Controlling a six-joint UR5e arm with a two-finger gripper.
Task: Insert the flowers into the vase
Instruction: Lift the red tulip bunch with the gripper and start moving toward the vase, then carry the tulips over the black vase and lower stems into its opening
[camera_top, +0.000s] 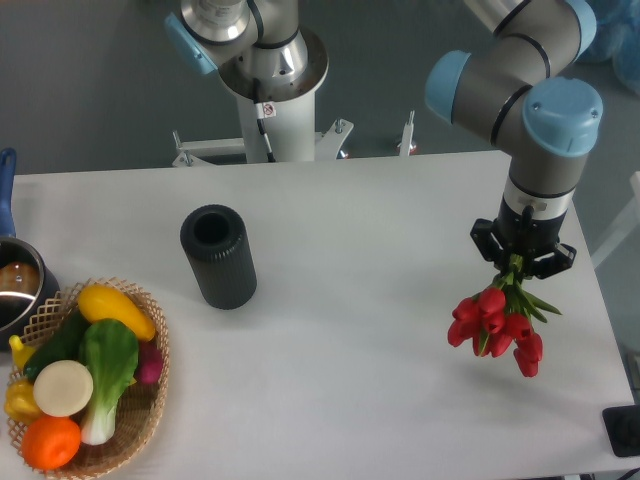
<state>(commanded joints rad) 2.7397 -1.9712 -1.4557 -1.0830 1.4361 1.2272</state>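
Note:
At the table's right side my gripper (518, 266) points down and is shut on the green stems of the flowers (495, 325). The red tulip buds hang below the fingers, above the white tabletop. The vase (217, 256), a ribbed black cylinder with its round mouth open upward, stands upright at the left-centre of the table, far to the left of the gripper. Nothing is inside its mouth.
A wicker basket (150, 400) holding vegetables and fruit sits at the front left corner. A metal pot (15, 285) with a blue handle is at the left edge. A second robot base (270, 75) stands behind the table. A black object (624, 430) lies at the front right corner.

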